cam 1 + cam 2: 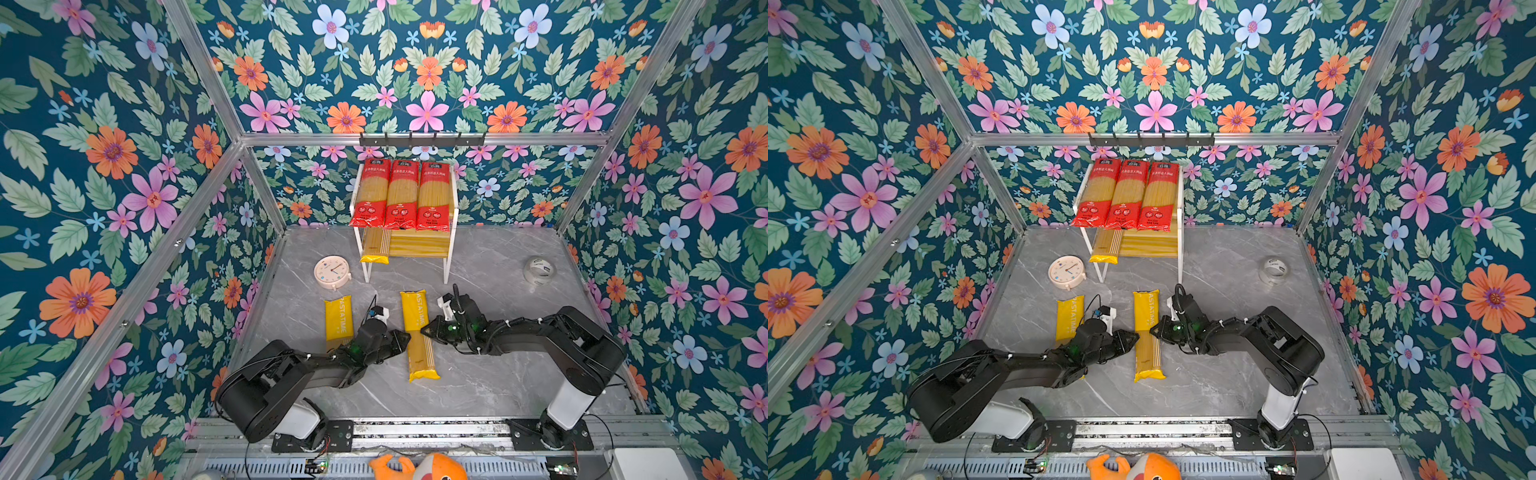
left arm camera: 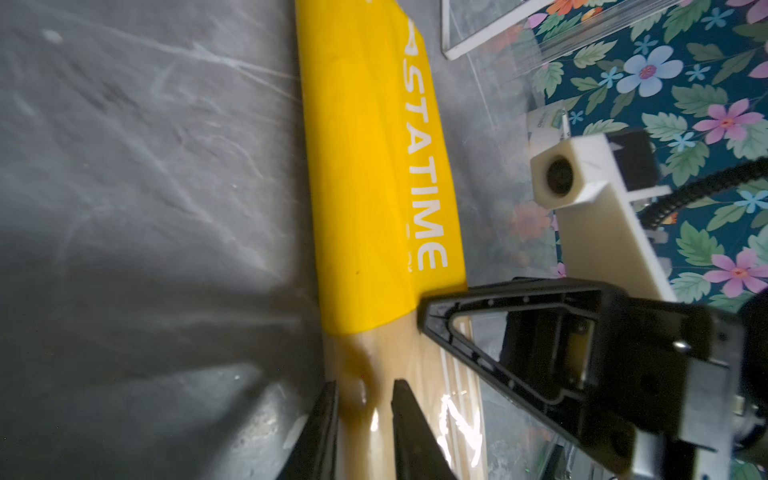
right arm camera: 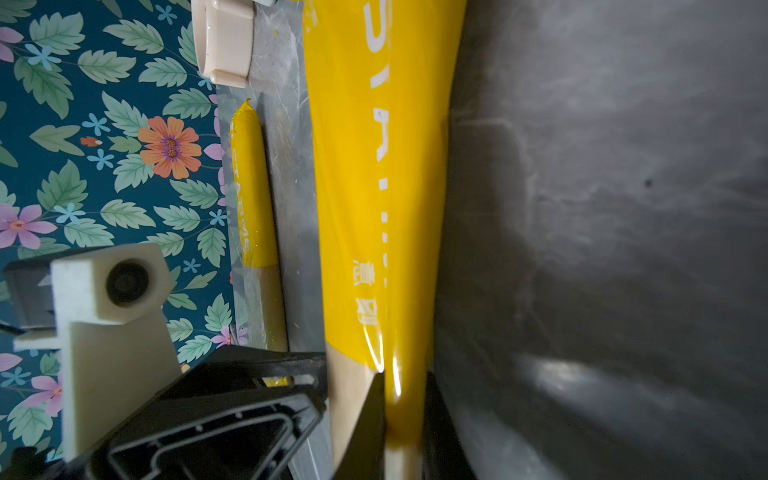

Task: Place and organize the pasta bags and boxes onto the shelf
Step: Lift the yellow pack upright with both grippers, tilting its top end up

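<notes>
bottom edge of both top views: orange plush toy (image 1: 432, 467), below the arm bases. above it the grey marble table (image 1: 498, 374), w/ arms reaching in from lower left and lower right toward frame ctr.

l gripper (image 1: 407, 336) and r gripper (image 1: 422, 331) meet at the mid yellow pkt (image 1: 415, 313), one on each long edge, about halfway along where the yellow print gives way to clear film. l wrist view: l fingers (image 2: 328, 415) are closed in on a pinch of clear film, wrap bulging btwn them, so gripping the pkt edge. r wrist view: r fingers (image 3: 372, 415) are clamped on the opposite edge, yellow film squeezed btwn them. pkt lies on the table, lengthwise up-down in frame, "pastatime" end toward the shelf.

second yellow pkt (image 1: 338, 318) lies parallel, left of it, w/ its near end hidden under the l arm.

further up: pink round clock (image 1: 331, 271) left of ctr, tape roll (image 1: 538, 270) at right, both on the table.

then the shelf (image 1: 419, 245), upper ctr by the back wall. third yellow pkt (image 1: 375, 245) sits on the lower tier's left side, near end sticking out past the boards. three red pkts (image 1: 402, 195) lie side by side across the top tier. above that, black hook rail (image 1: 422, 140) on the frame bar.
</notes>
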